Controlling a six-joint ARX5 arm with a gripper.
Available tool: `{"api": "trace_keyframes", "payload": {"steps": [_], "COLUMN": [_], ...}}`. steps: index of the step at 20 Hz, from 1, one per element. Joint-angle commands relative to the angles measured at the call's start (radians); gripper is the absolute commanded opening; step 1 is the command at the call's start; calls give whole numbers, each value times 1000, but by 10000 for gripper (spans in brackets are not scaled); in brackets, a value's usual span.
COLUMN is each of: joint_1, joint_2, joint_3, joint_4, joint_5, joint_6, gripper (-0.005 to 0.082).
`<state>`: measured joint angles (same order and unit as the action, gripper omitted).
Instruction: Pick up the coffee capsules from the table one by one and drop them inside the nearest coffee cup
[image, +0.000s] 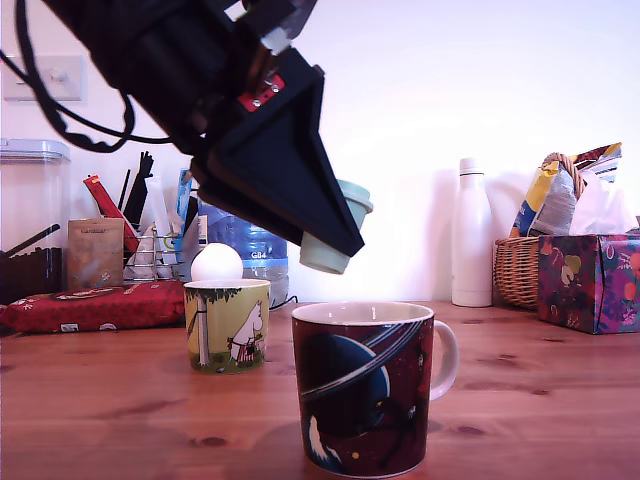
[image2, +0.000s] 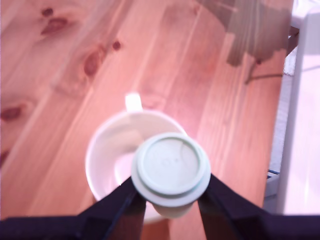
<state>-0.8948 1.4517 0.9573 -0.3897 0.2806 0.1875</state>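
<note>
While it hangs in the air above the mug (image: 363, 390), the mint-green capsule (image: 336, 232) is pinched between the two black fingers (image2: 120, 200) of the end effector (image: 335, 240), which is closed snugly on it just under the flanged rim. In the exterior view the capsule is tilted, its narrow end pointing down toward the mug's open mouth and clear of the rim. From the wrist view the capsule's (image2: 171, 169) flat round top faces the camera and sits over the near edge of the mug's (image2: 112, 155) white inside, with the white handle on the far side.

The mug, dark with a ringed-planet picture, stands upright on the wooden bench (image: 540, 400). Just behind it, toward the exterior view's left, stands a smaller yellow-green cartoon cup (image: 228, 325) with a white ball (image: 217, 263) behind it. Farther behind the mug, toward the exterior view's right, a white bottle (image: 472, 235) stands beside a wicker basket (image: 515, 270) and a patterned box (image: 590, 280). Well to the left of the mug lies a red packet (image: 95, 305).
</note>
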Motion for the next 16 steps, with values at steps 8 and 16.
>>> {"api": "trace_keyframes", "payload": {"steps": [8, 16], "joint_1": [-29, -31], "joint_2": [184, 192], "joint_3": [163, 177], "joint_4": [-141, -158], "joint_5": [-79, -90], "joint_6": [41, 41], "gripper": [198, 198]}}
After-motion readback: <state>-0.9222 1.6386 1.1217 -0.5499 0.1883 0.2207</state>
